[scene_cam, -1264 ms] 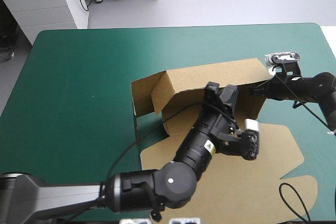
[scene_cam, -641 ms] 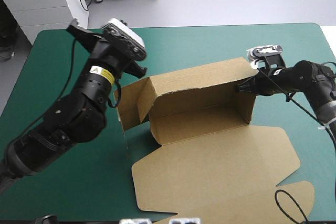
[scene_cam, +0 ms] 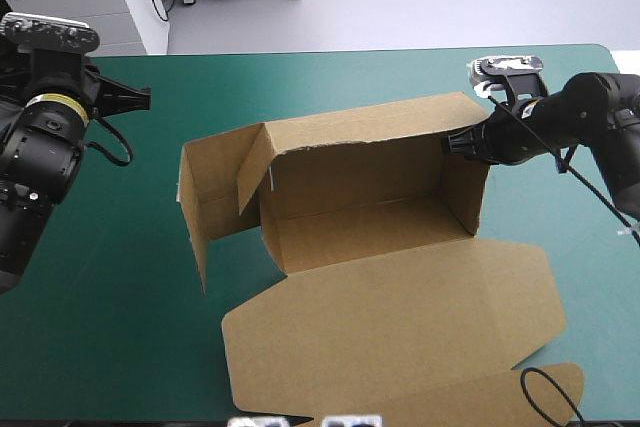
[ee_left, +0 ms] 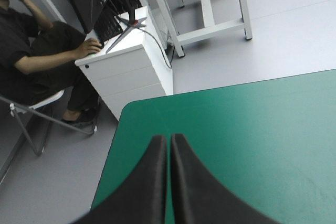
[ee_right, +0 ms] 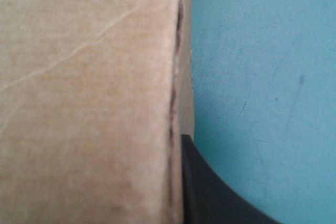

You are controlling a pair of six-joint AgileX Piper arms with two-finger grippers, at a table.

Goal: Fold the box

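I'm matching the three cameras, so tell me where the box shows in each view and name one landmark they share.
High view: the box stands mid-table, walls raised, lid flat toward the near edge, the right gripper on its right wall.
Left wrist view: not in it; the left gripper shows, fingers shut.
Right wrist view: the box's wall up close, against one black finger.
Shared landmark: the teal-green cover.

High view above table [scene_cam: 330,77], left wrist toward its far-left corner, right wrist tight against box [ee_right: 84,98]
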